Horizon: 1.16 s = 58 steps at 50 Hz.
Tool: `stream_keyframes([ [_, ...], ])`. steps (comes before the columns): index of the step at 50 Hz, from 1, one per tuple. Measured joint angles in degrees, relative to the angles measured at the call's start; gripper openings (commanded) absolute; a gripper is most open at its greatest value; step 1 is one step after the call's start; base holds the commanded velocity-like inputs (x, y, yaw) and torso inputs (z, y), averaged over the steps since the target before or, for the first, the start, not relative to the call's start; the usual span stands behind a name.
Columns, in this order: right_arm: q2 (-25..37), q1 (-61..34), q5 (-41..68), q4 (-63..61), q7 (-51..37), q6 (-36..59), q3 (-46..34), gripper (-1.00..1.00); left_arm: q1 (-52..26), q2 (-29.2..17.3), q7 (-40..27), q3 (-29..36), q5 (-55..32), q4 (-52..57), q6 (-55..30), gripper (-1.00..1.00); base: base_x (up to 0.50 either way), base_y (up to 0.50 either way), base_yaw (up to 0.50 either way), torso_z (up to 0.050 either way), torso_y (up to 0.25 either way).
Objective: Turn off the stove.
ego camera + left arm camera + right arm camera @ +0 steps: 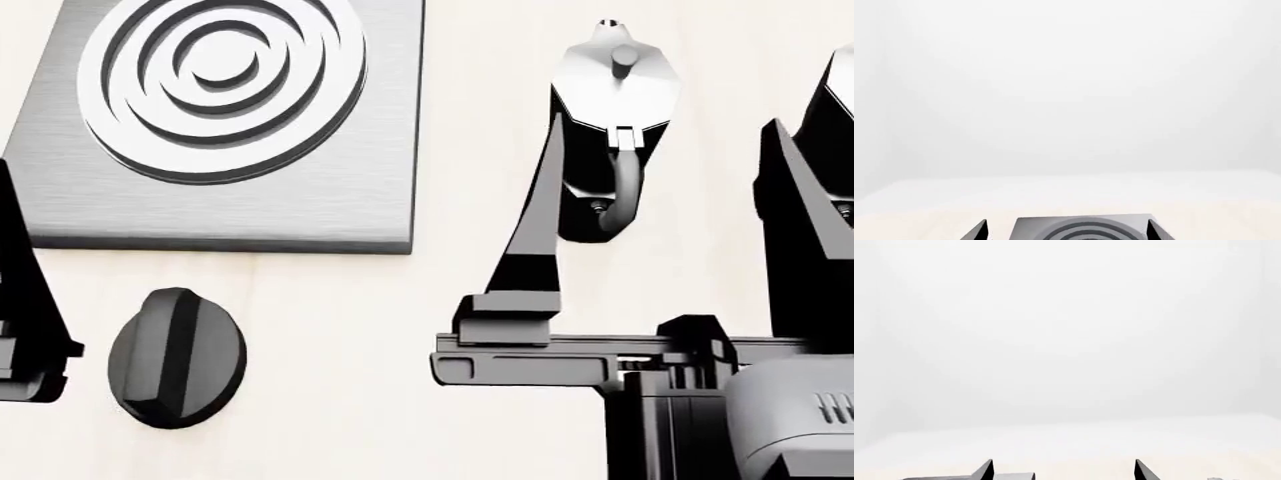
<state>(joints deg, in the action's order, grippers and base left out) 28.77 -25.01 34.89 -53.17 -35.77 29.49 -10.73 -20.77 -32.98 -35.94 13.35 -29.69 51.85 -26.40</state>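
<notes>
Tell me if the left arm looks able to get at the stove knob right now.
Probably yes. The left gripper sits just beside the knob, with only bare table between them; the moka pot and right gripper are on the other side.

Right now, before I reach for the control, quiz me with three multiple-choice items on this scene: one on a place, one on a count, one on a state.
1. Where is the knob relative to the stove in the head view?
A. On the burner
B. Nearer the robot, off the slab's front edge
C. Beyond the slab

2. How many moka pots show fully in the head view?
A. One
B. Three
C. None

3. The right gripper is:
A. Shut on the knob
B. Shut on a pot
C. Open, holding nothing

Key: 1 B, the knob sits on the table below the slab. 2 A, one moka pot shows whole. 3 C, its fingers stand wide apart.
</notes>
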Motion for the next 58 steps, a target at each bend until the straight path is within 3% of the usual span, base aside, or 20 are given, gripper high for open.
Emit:
stream_keyframes([
  [58,-0.3,-8.9,5.3,-2.8,-4.2,4.0,-2.4,1.00,-7.7,-0.5,-3.2,1.1,-5.6,4.7,-4.7,1.00,0.00,0.00,0.00,0.000,0.000],
])
